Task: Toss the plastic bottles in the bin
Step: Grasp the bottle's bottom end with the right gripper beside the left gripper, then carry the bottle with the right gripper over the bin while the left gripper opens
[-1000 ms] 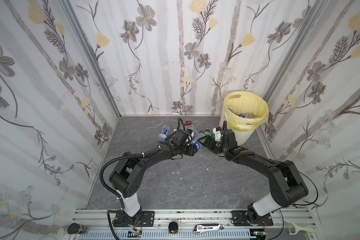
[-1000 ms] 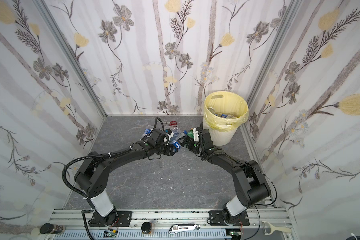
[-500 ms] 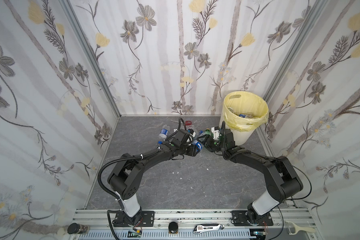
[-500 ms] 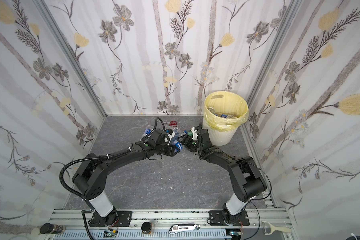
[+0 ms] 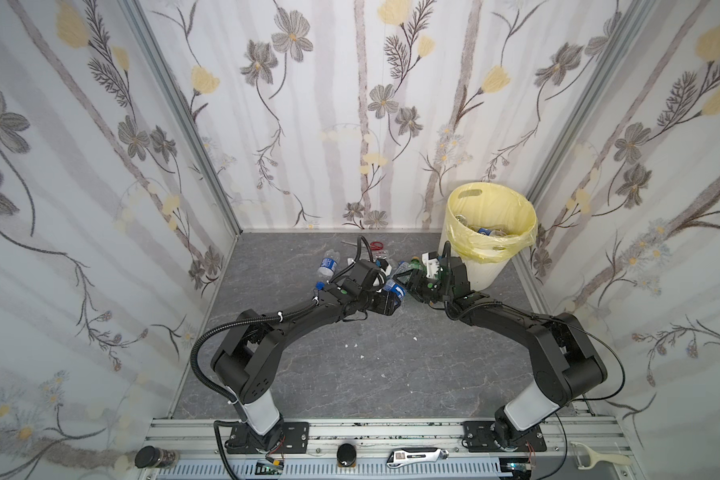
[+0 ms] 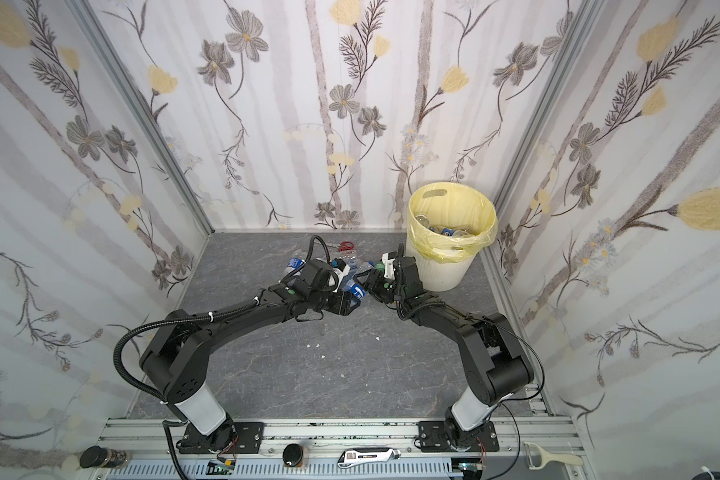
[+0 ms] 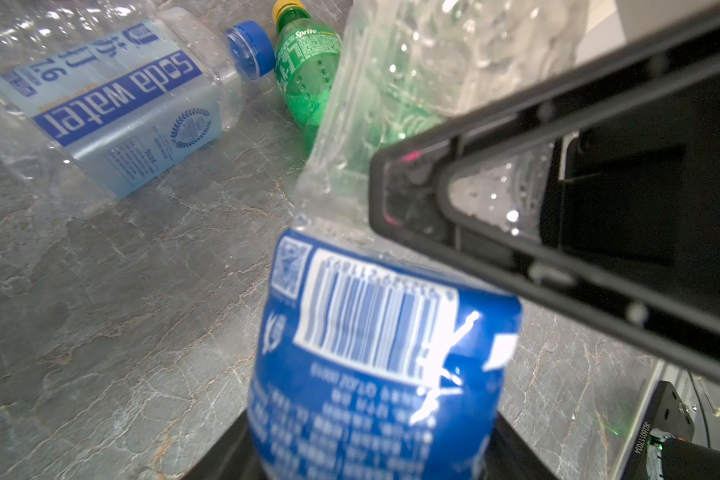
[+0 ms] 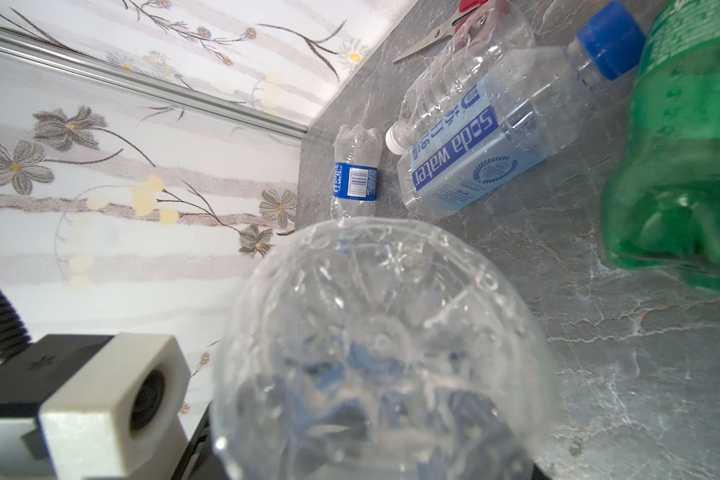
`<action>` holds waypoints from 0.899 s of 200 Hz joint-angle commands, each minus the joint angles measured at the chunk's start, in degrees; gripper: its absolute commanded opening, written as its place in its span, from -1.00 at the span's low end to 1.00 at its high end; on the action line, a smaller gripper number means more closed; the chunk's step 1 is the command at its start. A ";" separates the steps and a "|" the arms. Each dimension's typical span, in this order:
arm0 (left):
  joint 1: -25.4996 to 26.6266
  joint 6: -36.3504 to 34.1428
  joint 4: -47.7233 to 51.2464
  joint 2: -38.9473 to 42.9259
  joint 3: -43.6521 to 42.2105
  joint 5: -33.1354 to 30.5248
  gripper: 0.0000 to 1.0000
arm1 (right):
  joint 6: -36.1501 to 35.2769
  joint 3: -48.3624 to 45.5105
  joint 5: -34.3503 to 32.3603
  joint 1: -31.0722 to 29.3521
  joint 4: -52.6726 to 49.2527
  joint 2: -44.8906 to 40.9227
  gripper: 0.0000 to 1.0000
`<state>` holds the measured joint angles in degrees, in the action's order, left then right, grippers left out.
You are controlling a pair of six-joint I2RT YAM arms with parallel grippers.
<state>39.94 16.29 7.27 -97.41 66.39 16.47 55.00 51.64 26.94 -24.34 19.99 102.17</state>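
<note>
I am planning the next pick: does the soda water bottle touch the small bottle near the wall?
Apart. In the right wrist view, a strip of bare table shows between the soda water bottle and the small bottle.

Right jaws have moved onto the blue-labelled bottle (image 7: 375, 353).

Bottle (image 8: 383, 353) — clear glossy crinkled plastic; floor (image 8: 599, 374) — matt, seemingly stone.
</note>
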 commanded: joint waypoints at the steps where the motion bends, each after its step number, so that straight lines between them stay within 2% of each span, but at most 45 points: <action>1: -0.16 -0.74 -0.99 1.23 -0.43 -1.13 0.46 | -0.89 0.50 -1.46 0.03 -0.44 -0.57 0.02; 95: -0.33 -2.53 -0.33 6.82 -2.49 -2.93 0.83 | -2.55 3.33 -2.29 0.06 -3.46 -1.08 0.01; 115: -0.39 -3.16 -0.02 8.45 -2.43 -3.29 0.99 | -3.32 4.88 -2.49 0.16 -4.84 -1.42 0.00; 180: -0.31 -5.60 0.73 11.14 2.99 -3.74 1.00 | -7.95 15.96 -4.20 1.85 -13.42 -2.82 0.01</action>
<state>39.64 12.51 8.23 -86.85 67.11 13.06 49.47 63.90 23.70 -23.31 9.37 99.85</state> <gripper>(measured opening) 0.997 0.519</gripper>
